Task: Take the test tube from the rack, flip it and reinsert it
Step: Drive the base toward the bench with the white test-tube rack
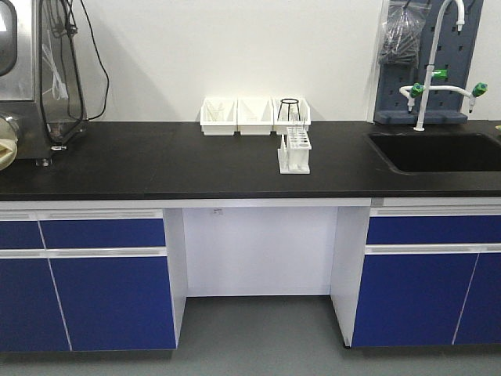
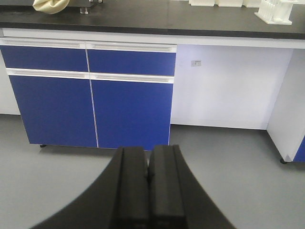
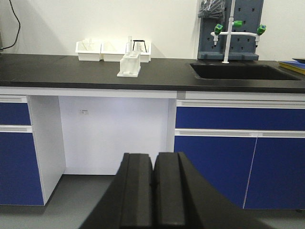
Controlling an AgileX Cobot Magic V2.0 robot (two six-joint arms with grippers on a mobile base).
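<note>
The small white rack (image 1: 294, 150) stands on the black counter (image 1: 156, 164), in front of the white bins. Clear test tubes stand in it. It also shows in the right wrist view (image 3: 129, 65) and at the top right edge of the left wrist view (image 2: 274, 11). My left gripper (image 2: 147, 157) is shut and empty, just above counter height, far from the counter. My right gripper (image 3: 153, 164) is shut and empty, above counter height, facing the knee space. Neither arm shows in the front view.
Three white open-front bins (image 1: 254, 116) line the wall; a black wire stand (image 1: 289, 109) sits in the right one. A sink (image 1: 438, 150) with a white tap (image 1: 438, 55) is at the right. A steel machine (image 1: 35, 74) stands at the left. Blue cabinets (image 1: 102, 274) flank the knee space.
</note>
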